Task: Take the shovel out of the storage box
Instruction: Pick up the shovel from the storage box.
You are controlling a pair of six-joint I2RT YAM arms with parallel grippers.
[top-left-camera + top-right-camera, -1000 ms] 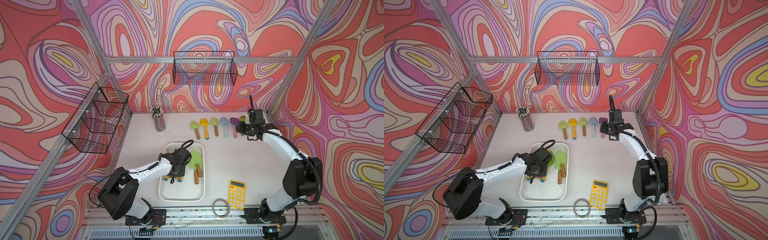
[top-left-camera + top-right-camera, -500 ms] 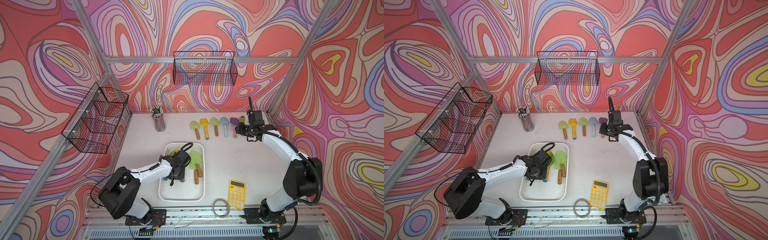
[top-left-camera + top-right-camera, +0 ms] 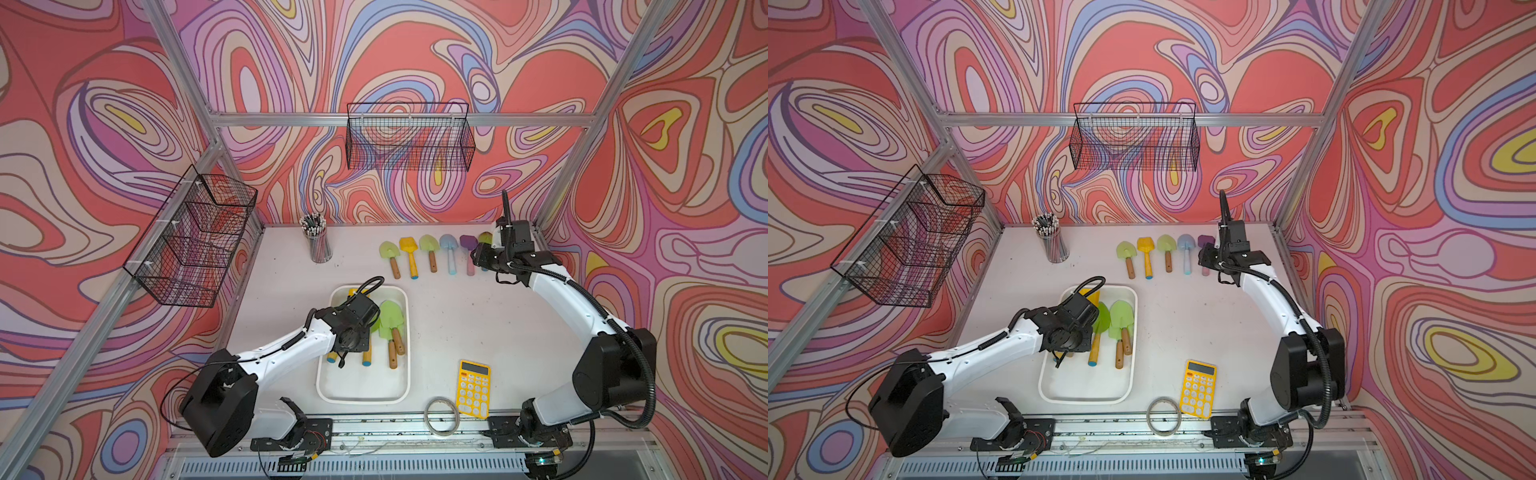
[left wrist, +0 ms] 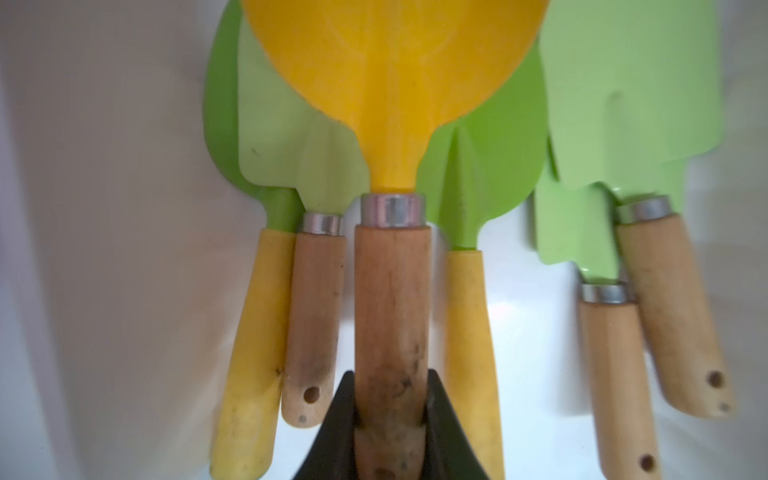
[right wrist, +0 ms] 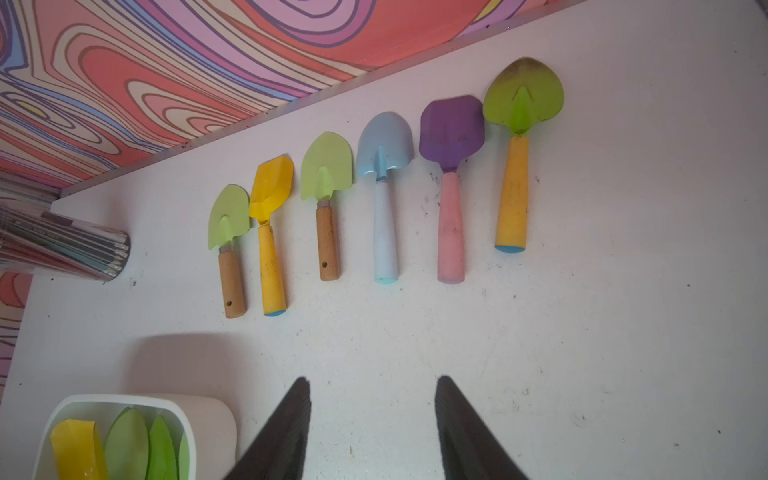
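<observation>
Swirly pink-and-orange walls all round, white table [image 3: 478,316] underneath. In both top views the left arm reaches across the storage box [image 3: 361,382] with its wrist tipped down into it, hiding its own fingers. The right arm stretches to the back corner and covers the end of the shovel row [image 3: 428,243].

Left wrist view fills that gap. The left gripper [image 4: 390,399] is pinched tight on the wooden handle of the yellow shovel [image 4: 392,83], which sits inside the box on top of the green shovels [image 4: 498,158].

Right wrist view shows all six shovels of that row. The right gripper [image 5: 374,380] hovers over bare table, jaws partway apart, holding nothing.
</observation>
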